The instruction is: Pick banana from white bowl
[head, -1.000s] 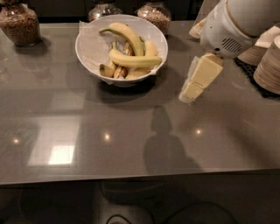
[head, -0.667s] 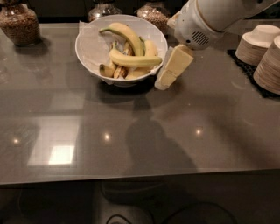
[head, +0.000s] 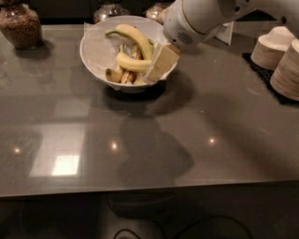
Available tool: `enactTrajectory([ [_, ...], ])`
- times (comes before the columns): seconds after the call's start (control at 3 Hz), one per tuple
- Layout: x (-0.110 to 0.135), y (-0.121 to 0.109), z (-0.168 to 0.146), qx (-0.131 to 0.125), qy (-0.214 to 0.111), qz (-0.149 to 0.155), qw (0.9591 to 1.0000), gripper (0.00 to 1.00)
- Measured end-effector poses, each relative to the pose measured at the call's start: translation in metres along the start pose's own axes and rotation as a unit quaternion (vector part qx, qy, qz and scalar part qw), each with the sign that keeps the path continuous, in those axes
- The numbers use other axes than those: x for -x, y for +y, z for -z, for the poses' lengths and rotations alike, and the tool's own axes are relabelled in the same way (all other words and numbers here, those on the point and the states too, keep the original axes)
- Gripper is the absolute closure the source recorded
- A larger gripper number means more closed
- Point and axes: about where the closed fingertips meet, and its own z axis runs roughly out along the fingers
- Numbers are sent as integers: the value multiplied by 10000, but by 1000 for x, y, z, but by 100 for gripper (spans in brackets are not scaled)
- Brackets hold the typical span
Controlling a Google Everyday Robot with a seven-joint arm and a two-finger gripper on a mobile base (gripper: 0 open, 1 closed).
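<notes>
The white bowl (head: 96, 52) stands on the grey table at the back, left of centre, lined with white paper. In it the all-yellow curved banana (head: 132, 63) lies across the middle. A longer arched banana with a green stem (head: 134, 36) lies behind it, and small brown-bruised bananas (head: 122, 75) lie below it. My gripper (head: 156, 70) hangs from the white arm (head: 196, 21) and reaches down over the bowl's right rim, its cream tip right beside the yellow banana's right end. I cannot tell whether it touches the banana.
Stacks of small beige bowls (head: 280, 60) stand on a black mat at the right edge. A jar of brown nuts (head: 21, 25) stands at the back left, and more jars (head: 110, 9) behind the bowl. The table's front edge (head: 140, 186) runs across below.
The arm has swung left from the right part of the table. The gripper now hangs over the bowl's right rim, close to the yellow banana. The bananas have not moved.
</notes>
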Motion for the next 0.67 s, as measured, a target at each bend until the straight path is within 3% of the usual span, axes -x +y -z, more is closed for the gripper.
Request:
enactTrajectory([
  [0.33,6,-6,-19,-71,-121,168,9998,0],
  [0.67,10,-12,-48,-86,-222,296,9993,16],
])
